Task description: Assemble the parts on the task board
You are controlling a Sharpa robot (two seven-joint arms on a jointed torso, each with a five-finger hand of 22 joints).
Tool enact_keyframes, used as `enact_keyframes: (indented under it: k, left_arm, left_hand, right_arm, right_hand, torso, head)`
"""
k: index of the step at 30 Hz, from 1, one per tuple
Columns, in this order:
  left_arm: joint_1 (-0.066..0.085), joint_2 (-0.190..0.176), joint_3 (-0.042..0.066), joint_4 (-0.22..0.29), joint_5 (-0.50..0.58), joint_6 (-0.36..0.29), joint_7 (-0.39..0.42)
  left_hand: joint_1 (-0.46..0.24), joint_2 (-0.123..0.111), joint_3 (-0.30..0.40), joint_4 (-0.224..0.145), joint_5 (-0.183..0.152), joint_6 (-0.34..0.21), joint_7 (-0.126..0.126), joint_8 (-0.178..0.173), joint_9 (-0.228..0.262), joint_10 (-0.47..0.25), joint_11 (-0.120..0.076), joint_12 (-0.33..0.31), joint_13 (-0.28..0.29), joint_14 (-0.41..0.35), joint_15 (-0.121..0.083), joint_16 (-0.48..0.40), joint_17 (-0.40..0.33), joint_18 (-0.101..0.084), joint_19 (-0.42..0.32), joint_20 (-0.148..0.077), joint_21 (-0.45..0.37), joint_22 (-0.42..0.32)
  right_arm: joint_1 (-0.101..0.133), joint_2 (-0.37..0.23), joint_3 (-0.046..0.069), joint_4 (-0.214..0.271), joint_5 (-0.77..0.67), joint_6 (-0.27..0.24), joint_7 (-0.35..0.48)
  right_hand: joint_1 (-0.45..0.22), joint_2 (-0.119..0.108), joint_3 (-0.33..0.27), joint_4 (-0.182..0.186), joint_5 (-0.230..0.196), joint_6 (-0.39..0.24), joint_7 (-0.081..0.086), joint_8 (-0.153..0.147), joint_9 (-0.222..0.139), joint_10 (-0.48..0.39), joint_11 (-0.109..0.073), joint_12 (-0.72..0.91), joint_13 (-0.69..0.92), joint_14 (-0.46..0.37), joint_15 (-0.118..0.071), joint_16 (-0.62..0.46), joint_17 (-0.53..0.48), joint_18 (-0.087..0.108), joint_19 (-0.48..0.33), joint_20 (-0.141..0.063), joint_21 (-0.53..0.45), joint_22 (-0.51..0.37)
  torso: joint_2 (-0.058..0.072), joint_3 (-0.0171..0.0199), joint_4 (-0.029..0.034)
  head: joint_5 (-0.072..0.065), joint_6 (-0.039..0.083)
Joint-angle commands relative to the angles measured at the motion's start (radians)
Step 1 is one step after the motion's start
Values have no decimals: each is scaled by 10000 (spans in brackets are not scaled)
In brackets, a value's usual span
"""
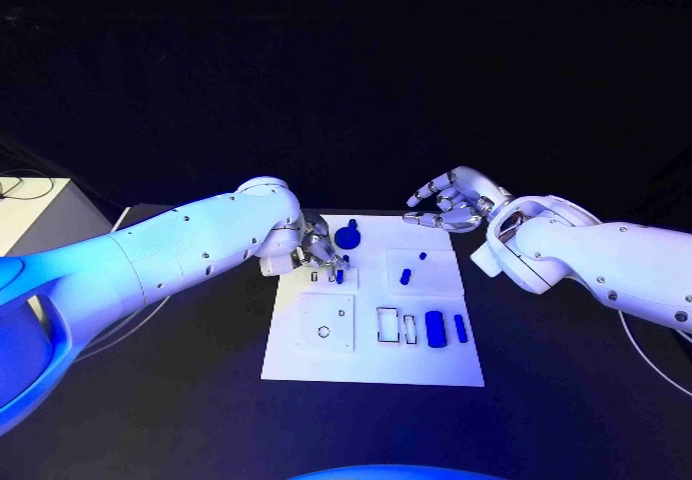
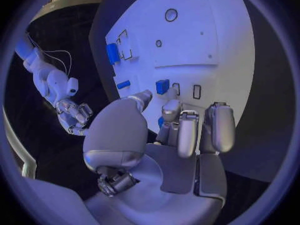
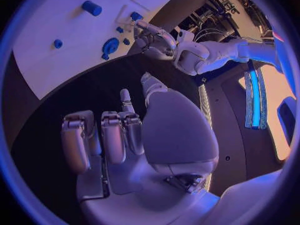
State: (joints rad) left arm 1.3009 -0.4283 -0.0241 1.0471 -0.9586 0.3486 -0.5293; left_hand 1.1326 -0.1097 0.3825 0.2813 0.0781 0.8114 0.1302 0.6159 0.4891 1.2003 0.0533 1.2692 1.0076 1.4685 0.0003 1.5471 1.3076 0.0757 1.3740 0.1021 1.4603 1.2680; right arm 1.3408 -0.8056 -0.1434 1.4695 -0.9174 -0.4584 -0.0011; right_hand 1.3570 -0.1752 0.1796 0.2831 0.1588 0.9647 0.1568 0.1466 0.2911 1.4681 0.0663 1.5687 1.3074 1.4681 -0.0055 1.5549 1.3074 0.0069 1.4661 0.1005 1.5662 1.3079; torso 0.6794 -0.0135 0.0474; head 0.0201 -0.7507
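Note:
The white task board (image 1: 372, 355) lies in the middle of the table. My left hand (image 1: 320, 256) hangs over its far left part, fingers pointing down. In the left wrist view a gap shows between its thumb and fingers (image 2: 187, 130), and a small square blue part (image 2: 162, 86) lies just beyond the tips. A round blue part (image 1: 351, 238) stands next to that hand. Two small blue parts (image 1: 407, 275) sit mid-board, and two longer ones (image 1: 436, 328) lie near the right edge. My right hand (image 1: 451, 203) is raised off the board's far right corner, loosely curled and holding nothing.
The black table (image 1: 577, 400) surrounds the board on all sides. A pale box (image 1: 29, 205) stands at the far left. Cables (image 1: 656, 360) trail beside my right arm. Empty slots (image 1: 389, 324) and a raised square plate (image 1: 327, 322) mark the board's near half.

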Motion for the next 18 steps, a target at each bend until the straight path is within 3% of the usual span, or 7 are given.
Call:
enact_keyframes:
  k: [1,5,18]
  left_arm:
    - [-27,42,0,-27,-58,158,13]
    - [-55,56,-1,-36,-71,172,14]
    - [-94,31,-1,30,28,219,21]
  left_hand:
    - [83,2,42,-8,17,33,-45,40,15,-66,-7,-46,-14,752,-63,28,2025,-108,-24,-20,-15,-14]
    - [108,0,63,-16,20,38,-50,51,27,-72,-11,-53,-21,750,-67,27,2023,-104,-38,-23,-23,-33]
    - [301,-38,218,-88,34,56,-88,135,120,-117,-44,-105,-87,749,-95,26,2027,-105,-40,-45,-23,-23]
  right_arm:
    - [-9,10,1,7,-167,24,51]
    - [-12,6,1,1,-168,27,55]
    - [-24,37,1,-20,-169,45,55]
  right_hand:
    - [-38,-45,15,68,62,-19,-21,41,13,1027,63,21,2634,904,62,-32,2127,-69,1047,57,46,2629]
    - [-54,-42,10,70,68,-26,-21,41,12,1027,63,21,2634,901,62,-37,2114,-69,1047,57,46,2629]
    - [-63,-36,10,73,71,-27,-21,42,12,1027,63,21,2634,899,61,-40,2106,-69,1047,56,46,2629]
  torso:
    - [9,-4,-7]
    - [5,1,-5]
    - [-1,15,1]
  head:
    - [-11,-28]
    - [-84,-85]
    - [-52,-145]
